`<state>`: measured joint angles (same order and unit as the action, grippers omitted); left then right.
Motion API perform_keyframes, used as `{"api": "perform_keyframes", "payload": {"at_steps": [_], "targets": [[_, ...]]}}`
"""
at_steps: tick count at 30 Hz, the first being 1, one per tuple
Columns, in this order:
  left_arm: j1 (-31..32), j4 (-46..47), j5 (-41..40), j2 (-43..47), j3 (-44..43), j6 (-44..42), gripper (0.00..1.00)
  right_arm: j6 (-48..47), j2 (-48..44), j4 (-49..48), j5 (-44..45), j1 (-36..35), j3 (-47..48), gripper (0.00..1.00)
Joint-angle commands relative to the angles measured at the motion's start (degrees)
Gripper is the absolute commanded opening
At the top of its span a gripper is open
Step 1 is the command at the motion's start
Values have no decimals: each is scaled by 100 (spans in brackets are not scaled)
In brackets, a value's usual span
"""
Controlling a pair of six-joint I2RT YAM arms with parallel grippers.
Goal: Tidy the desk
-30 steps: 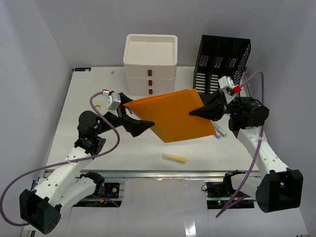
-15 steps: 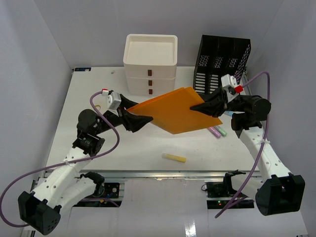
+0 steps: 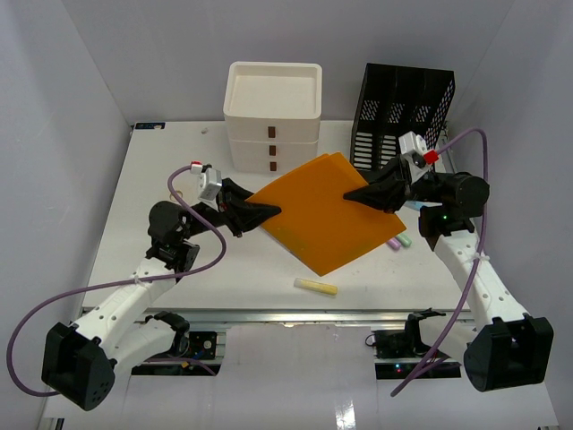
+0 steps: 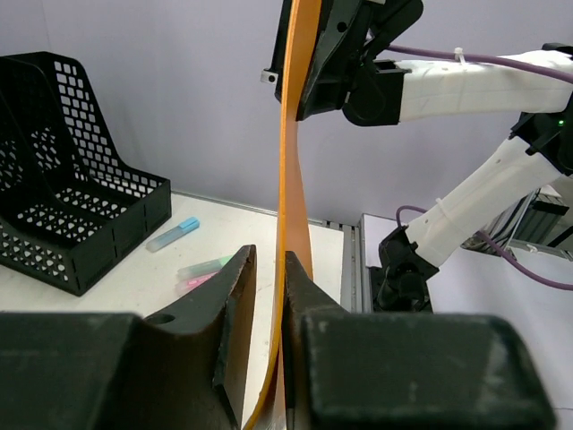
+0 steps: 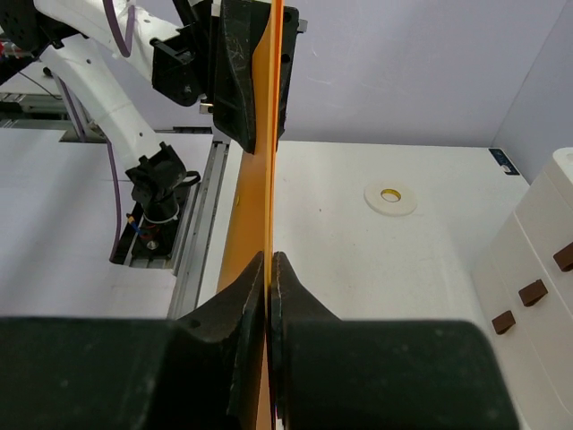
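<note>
No legible text, label, brand, number or sign anywhere in view. Only a small dark sticker (image 5: pixel 501 159) at a corner of the surface (image 5: pixel 376 269), too small and blurred to read.

An orange folder (image 3: pixel 327 215) hangs tilted before a cream drawer unit (image 3: pixel 272 116) and a black mesh rack (image 3: pixel 401 116). A yellow highlighter (image 3: pixel 316 286) lies near its lowest corner. A pink highlighter (image 3: pixel 392 244), a green highlighter (image 3: pixel 404 239) and a blue highlighter (image 4: pixel 174 235) lie by the rack. A tape roll (image 5: pixel 389 198) lies flat.
</note>
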<state>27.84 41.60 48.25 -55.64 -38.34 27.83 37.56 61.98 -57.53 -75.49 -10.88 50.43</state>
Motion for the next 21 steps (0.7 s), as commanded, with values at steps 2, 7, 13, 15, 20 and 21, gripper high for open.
{"api": "perform_keyframes", "payload": {"at_steps": [2,7,13,15,20,21], "targets": [[37,763,-318,42,13,333,0,-581,-153,375,405,5,101,25],[37,-468,-1315,235,-403,-194,0,-2594,-454,3324,1086,423,460,82],[30,-1264,-2453,-218,-1255,-538,0,-4717,-1105,5410,4025,974,470,90],[31,-1360,-2529,-582,-1718,-565,0,-4693,-1386,5447,4635,1110,146,90],[134,-1486,-2727,-1679,-2883,-596,0,-4642,-2146,5830,6222,1382,-709,90],[198,-1507,-2795,-1901,-3129,-624,0,-4659,-2310,5985,6325,1391,-863,90]]}}
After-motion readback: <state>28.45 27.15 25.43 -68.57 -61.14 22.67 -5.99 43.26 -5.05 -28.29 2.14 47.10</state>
